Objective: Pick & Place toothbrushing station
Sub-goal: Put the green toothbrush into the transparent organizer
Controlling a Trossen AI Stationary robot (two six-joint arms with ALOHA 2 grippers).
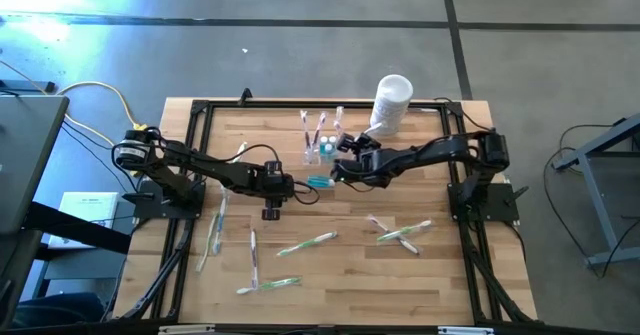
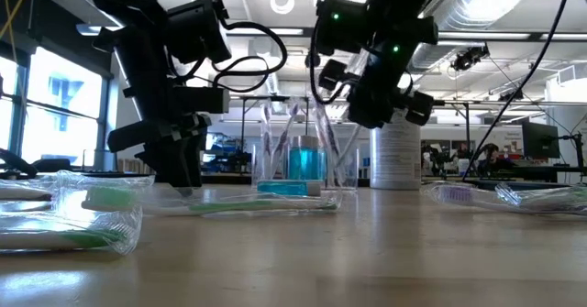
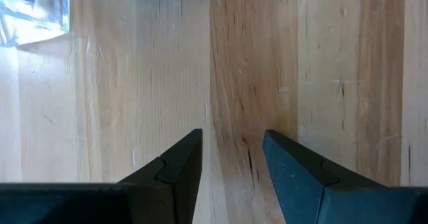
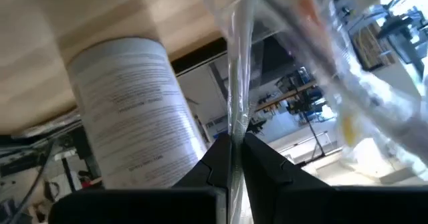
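Observation:
The clear holder [image 1: 318,147] stands upright on the wood at the far middle, with wrapped toothbrushes and something blue inside; it also shows in the low view [image 2: 303,156] and at a corner of the left wrist view [image 3: 33,17]. My right gripper [image 1: 338,157] is at the holder's right side, up by its top [image 2: 362,115], shut on a thin clear strip [image 4: 234,83]. My left gripper [image 1: 272,213] is open and empty, pointing down just above bare wood [image 3: 233,150], nearer and left of the holder. My right gripper pinches a thin clear plastic strip [image 4: 235,117] between its two fingertips. It looks like the wrapper of a toothbrush that I hold up in the air; I cannot tell that from the holder's own wall. The strip runs on straight beyond the fingers.
A white cylindrical container [image 1: 392,103] stands behind and right of the holder [image 2: 396,156]. A small blue item [image 1: 318,182] lies just near of the holder. Several wrapped toothbrushes lie on the near half of the table [image 1: 305,243] [image 1: 400,233] [image 1: 212,235]. A black frame rail [image 1: 300,106] edges the table.

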